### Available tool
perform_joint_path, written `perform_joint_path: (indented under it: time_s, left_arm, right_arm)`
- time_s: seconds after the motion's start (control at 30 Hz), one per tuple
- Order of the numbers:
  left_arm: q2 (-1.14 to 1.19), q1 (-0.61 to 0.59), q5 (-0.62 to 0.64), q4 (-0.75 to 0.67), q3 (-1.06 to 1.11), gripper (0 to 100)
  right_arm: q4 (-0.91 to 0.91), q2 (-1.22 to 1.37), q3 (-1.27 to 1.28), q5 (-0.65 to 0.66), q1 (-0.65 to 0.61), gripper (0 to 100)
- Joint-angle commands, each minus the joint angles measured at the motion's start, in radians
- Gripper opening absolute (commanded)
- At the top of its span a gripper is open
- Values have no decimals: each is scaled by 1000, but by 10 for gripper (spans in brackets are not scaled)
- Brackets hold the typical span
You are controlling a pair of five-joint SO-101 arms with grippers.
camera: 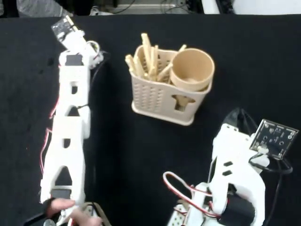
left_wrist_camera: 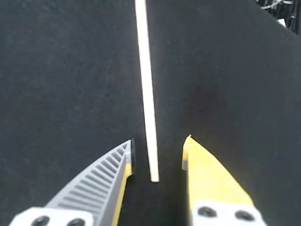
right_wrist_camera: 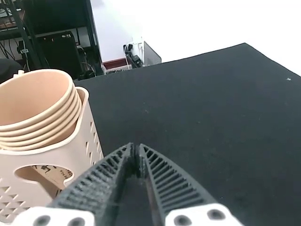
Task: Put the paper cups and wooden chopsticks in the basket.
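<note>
A single wooden chopstick (left_wrist_camera: pixel 146 84) lies flat on the black table, its near end between the fingers of my left gripper (left_wrist_camera: pixel 160 140). That gripper is open around it, with the grey and yellow fingers on either side and not touching it. The left arm (camera: pixel 70 94) stretches up the table's left side. The cream basket (camera: pixel 155 101) stands at the centre back, holding several chopsticks (camera: pixel 148 56) upright and a stack of paper cups (camera: pixel 192 68). My right gripper (right_wrist_camera: pixel 137 155) is shut and empty, just right of the basket (right_wrist_camera: pixel 56 160) and cups (right_wrist_camera: pixel 37 108), its tip (camera: pixel 235 117) high over the table.
Black cloth (camera: pixel 263 56) covers the whole table, and open cloth lies between the arms and to the right of the basket. Beyond the far table edge stand dark shelves and cables (right_wrist_camera: pixel 56 42).
</note>
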Motion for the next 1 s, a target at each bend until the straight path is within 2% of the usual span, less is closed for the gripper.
perform_joint_path:
  time_s: [0.0,0.2,0.37,0.5,0.73,0.93,0.97]
  left_arm:
    - [-29,-4,11,-2,39,159]
    - [-29,-5,5,-11,50,77]
    - [-29,-5,5,3,50,60]
    - [-37,-4,5,77,42,41]
    - [-114,-5,-5,400,-71,30]
    - [-204,-10,-114,641,-67,30]
    - [-215,-7,-140,646,-51,29]
  right_arm:
    - [-11,-8,1,9,-12,22]
    - [-11,-8,1,9,-12,22]
    - [-11,-8,1,9,-12,22]
    - [-11,-8,1,9,-12,22]
    - [-11,-8,2,9,-12,22]
    - [-18,-8,16,9,-12,22]
    - [-18,-8,16,9,-12,22]
